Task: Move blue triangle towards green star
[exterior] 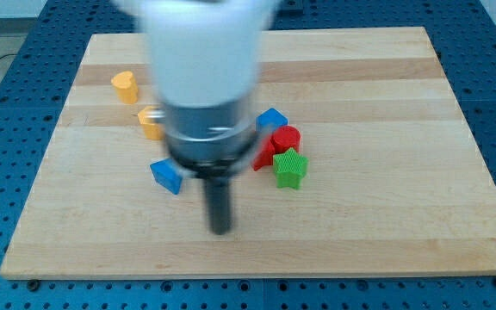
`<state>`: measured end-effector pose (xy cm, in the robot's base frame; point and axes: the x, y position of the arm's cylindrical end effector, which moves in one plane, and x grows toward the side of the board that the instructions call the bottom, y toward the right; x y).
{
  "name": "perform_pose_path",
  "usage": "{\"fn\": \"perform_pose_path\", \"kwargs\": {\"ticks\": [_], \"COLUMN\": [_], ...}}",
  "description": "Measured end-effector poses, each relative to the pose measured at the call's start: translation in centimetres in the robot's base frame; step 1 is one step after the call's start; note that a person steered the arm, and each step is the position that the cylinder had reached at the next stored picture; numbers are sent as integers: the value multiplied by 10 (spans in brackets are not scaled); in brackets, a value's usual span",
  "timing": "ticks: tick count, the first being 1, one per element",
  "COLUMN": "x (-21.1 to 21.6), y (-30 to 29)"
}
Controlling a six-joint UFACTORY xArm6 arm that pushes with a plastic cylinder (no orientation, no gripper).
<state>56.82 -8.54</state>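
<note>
The blue triangle (167, 175) lies left of the board's middle. The green star (289, 168) sits to its right, touching a red block (280, 142) above it. Another blue block (272, 118) sits just above the red one. My tip (220, 229) is at the end of the dark rod, below and to the right of the blue triangle and left and below the green star. It touches neither block. The arm's white body hides the board between the triangle and the red block.
A yellow heart-like block (125, 86) sits at the upper left. A second yellow block (151, 121) is partly hidden behind the arm. The wooden board (403, 224) lies on a blue perforated table.
</note>
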Motion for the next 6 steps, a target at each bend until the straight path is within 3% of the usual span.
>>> {"fn": "perform_pose_path", "kwargs": {"ticks": [1,2,3,6], "x": [-20,-58,-78,-72], "y": [-92,-142,-143,14]}}
